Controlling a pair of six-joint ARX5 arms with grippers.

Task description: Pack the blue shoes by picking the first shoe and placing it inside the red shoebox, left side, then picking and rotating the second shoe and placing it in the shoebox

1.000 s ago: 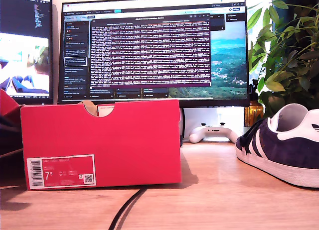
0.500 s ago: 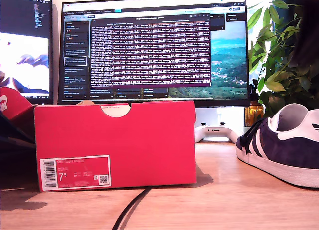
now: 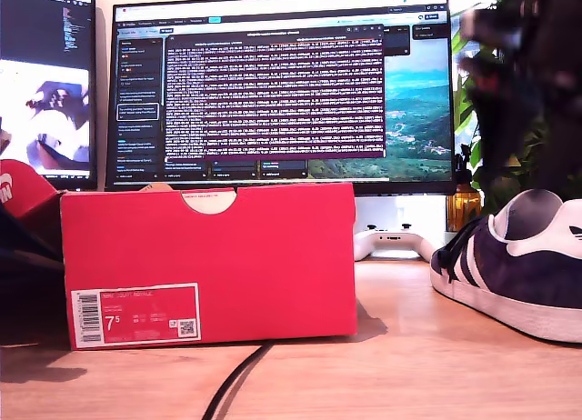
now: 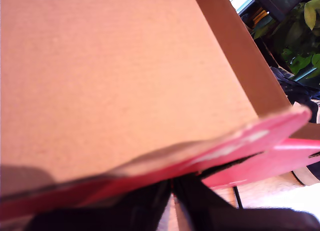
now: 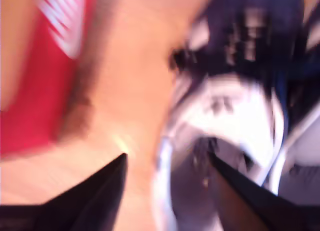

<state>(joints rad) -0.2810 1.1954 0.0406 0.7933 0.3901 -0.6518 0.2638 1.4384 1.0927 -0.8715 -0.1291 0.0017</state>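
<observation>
Exterior view's left: the blue shoe (image 3: 518, 284) seemingly points there.

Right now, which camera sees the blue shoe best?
The exterior view: the blue shoe is sharp there, stripes and white sole clear. The second wrist view shows it close but blurred. The first wrist view is mostly the red shoebox.

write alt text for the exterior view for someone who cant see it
A red shoebox with a white 7.5 label stands on a wooden desk in front of a monitor. At the exterior view's right edge sits a navy blue shoe with white stripes, a blurred dark arm above it.
</observation>
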